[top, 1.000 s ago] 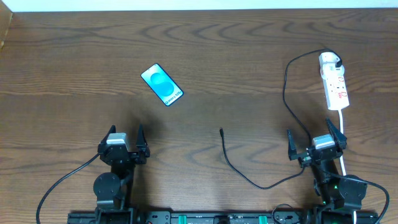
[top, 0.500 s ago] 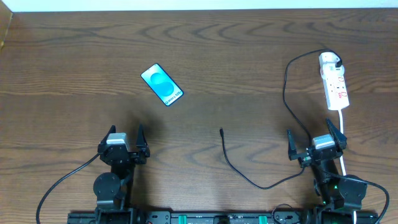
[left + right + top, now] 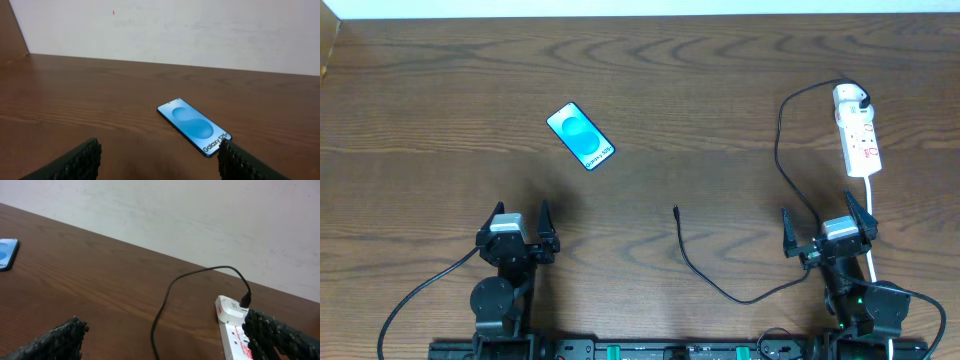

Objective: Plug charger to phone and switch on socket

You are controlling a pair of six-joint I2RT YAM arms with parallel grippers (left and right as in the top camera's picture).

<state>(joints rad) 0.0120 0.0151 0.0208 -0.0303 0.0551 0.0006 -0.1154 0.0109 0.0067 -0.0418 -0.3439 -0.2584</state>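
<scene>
the dark wooden bench (image 3: pixel 440 90) fills the overhead view, with a white wall (image 3: pixel 200 30) along its 12 o'clock edge.

the left arm (image 3: pixel 498 290) sits at 7 o'clock and the right arm (image 3: pixel 855 295) at 5 o'clock, both at the near edge. the left tool (image 3: pixel 521 210) has its fingers spread wide with nothing between them, held well above the bench. the right tool (image 3: pixel 823 212) is likewise spread wide and holds nothing.

the white power strip (image 3: pixel 858 135) lies at 2 o'clock, long axis running 12 to 6, with red markings on its top face. a white adapter (image 3: pixel 848 96) is plugged in at its 12 o'clock end, and a white cord (image 3: pixel 870 215) leaves its 6 o'clock end and passes the right arm.

the galaxy smartphone (image 3: pixel 581 137) lies flat, screen up, at 10 o'clock from the bench centre, well apart from both tools. it is turned diagonally, its long axis running from 10 toward 4. the blue screen reads "galaxy s25" in the left wrist view.

the black charger cable (image 3: pixel 778 140) starts at the adapter, arcs toward 9 o'clock, drops toward 6, and passes just beside the right tool. from there it sweeps toward 8 o'clock and climbs back up.

its plug tip (image 3: pixel 676 211) lies loose on the bench near the centre, between the two arms, well apart from the smartphone.
</scene>
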